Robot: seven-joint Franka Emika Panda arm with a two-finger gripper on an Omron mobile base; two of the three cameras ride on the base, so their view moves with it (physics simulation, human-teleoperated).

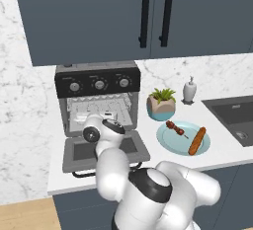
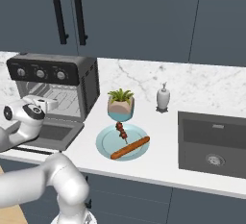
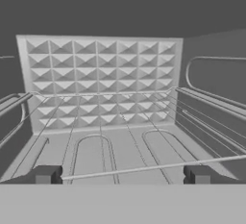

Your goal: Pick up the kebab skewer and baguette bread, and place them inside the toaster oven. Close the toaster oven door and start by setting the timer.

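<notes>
The toaster oven (image 1: 96, 82) (image 2: 48, 74) stands on the counter with its door (image 1: 104, 151) (image 2: 55, 134) dropped flat. My gripper (image 3: 122, 175) (image 1: 106, 117) (image 2: 45, 104) is open at the oven's mouth, above the door, with nothing between its fingers (image 3: 45, 174). In front of it lie the wire rack (image 3: 120, 122) and the bare studded back wall. To the right of the oven, a light blue plate (image 1: 168, 144) (image 2: 103, 143) carries the kebab skewer (image 1: 176, 128) (image 2: 121, 131) and the orange-brown baguette (image 1: 197, 140) (image 2: 130, 147), lying apart from each other.
A potted plant (image 1: 161, 104) (image 2: 120, 104) stands just behind the plate and a white soap dispenser (image 1: 189, 91) (image 2: 163, 97) behind that. The dark sink (image 1: 232, 118) (image 2: 211, 143) is at the far right. Dark blue cabinets (image 1: 148, 12) hang over the oven.
</notes>
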